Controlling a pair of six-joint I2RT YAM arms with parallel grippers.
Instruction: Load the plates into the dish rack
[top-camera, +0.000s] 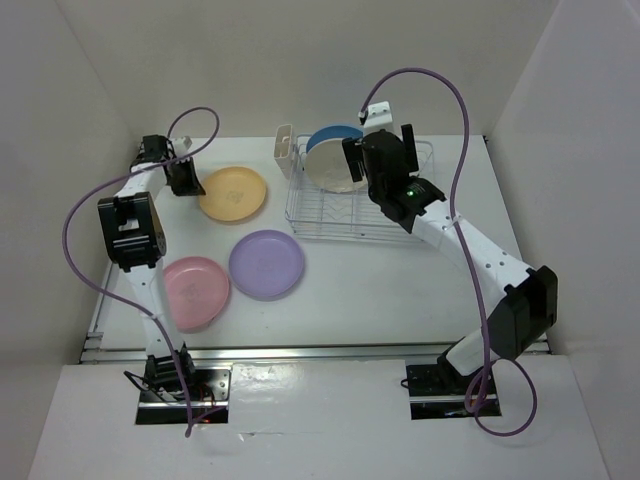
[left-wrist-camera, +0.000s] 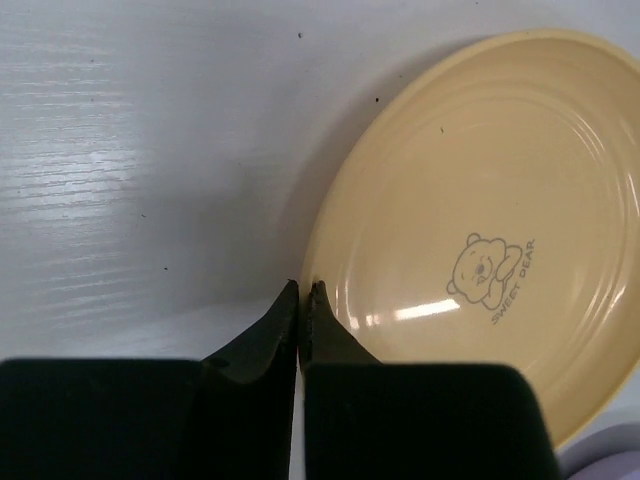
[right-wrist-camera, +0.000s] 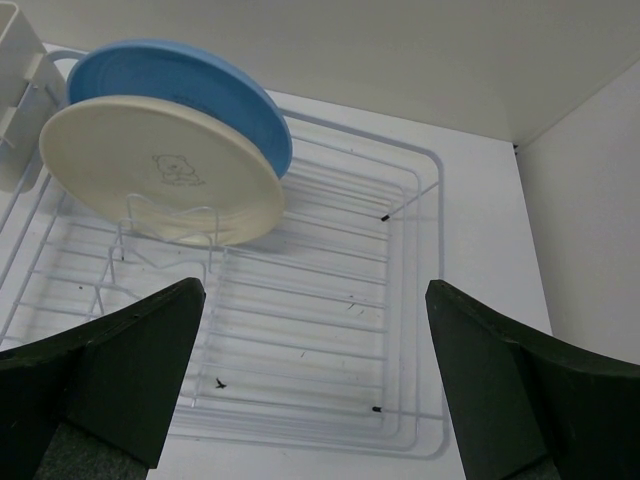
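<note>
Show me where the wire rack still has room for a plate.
Free: in the silvery wire dish rack, bare slots from the round cream plastic plate to the end opposite the cream cutlery cup, below the open right gripper. Crowded: the cup end, where that plate and the round blue plastic plate stand.

A robot-lab test cell. White panels (top-camera: 40, 150) box in the worktop (top-camera: 400, 290). Two cabled arms (top-camera: 483, 262) are bolted at frame bottom.

Yellow-orange plate (left-wrist-camera: 480, 250), 3 o'clock in left wrist view: looked smooth glossy plastic and caught a bright highlight. Table (left-wrist-camera: 120, 180): white, faintly grained, slight sheen. Dish rack (right-wrist-camera: 330, 300): thin, smooth, white-coated wire. Cream plate (right-wrist-camera: 160, 170) and blue plate (right-wrist-camera: 190, 75), 10 o'clock: smooth plastic, duller.
</note>
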